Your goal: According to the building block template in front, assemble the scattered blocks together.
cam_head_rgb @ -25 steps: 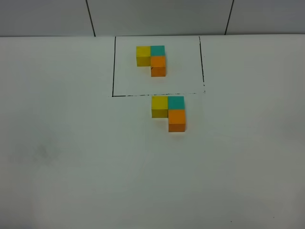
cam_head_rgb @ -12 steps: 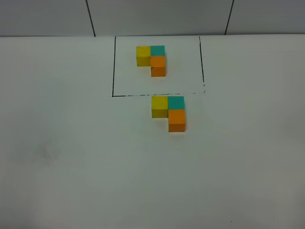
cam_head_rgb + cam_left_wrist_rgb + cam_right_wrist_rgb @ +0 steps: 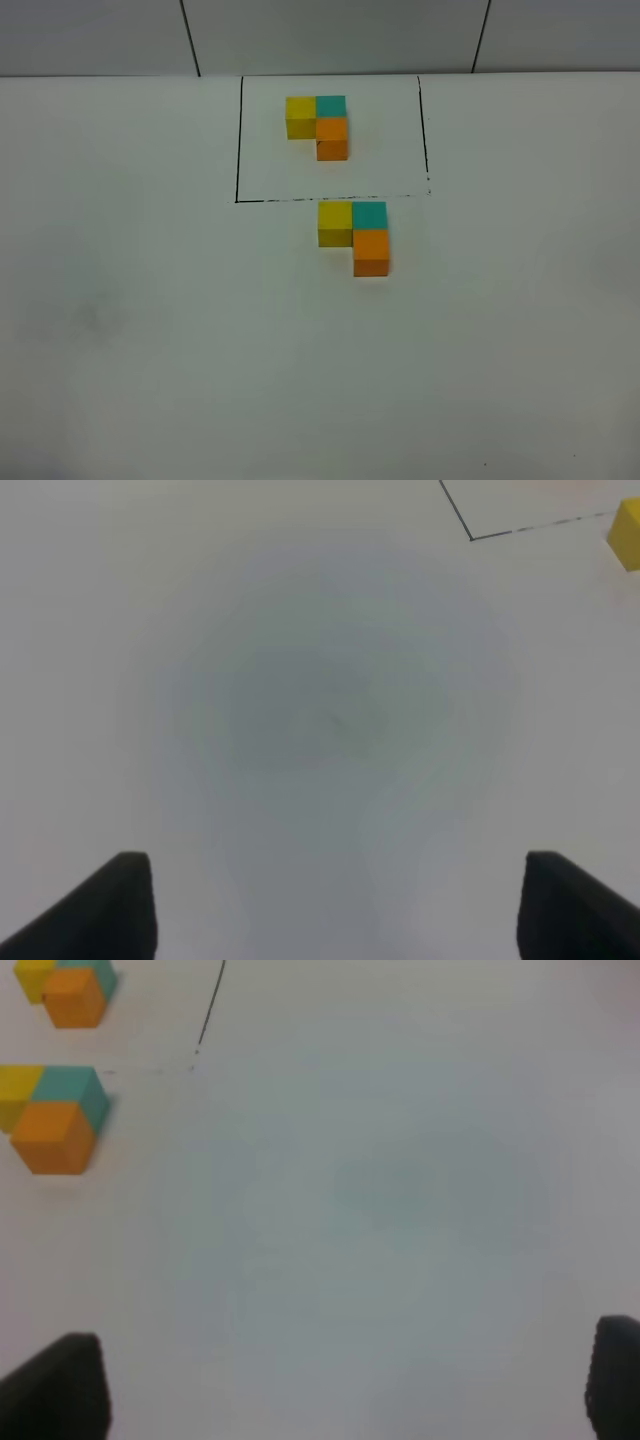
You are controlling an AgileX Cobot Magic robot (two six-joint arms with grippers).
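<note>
- The left gripper (image 3: 335,905) shows only in the left wrist view, as two dark fingertips (image 3: 120,905) at the lower corners of the frame; they stand wide apart with nothing between them, over bare white table (image 3: 330,730).
- The right gripper (image 3: 345,1385) is likewise spread, its dark tips at the lower corners of the right wrist view, holding nothing.
- Neither gripper appears in the high view.
- In the high view, just below the centre top, a thin black outlined rectangle (image 3: 238,140) is drawn on the table; its lower edge looks broken or dashed.
- Inside that rectangle, in its upper left part, sits the template (image 3: 318,125): yellow and teal cubes side by side, an orange cube against the teal.
- Just below the rectangle's lower line, near the middle of the frame, the yellow block (image 3: 335,222), teal block (image 3: 369,214) and orange block (image 3: 371,251) stand touching in the same L shape.
- Both groups show at the upper left of the right wrist view.
- No writing, brand or label can be read on the cubes or table.
</note>
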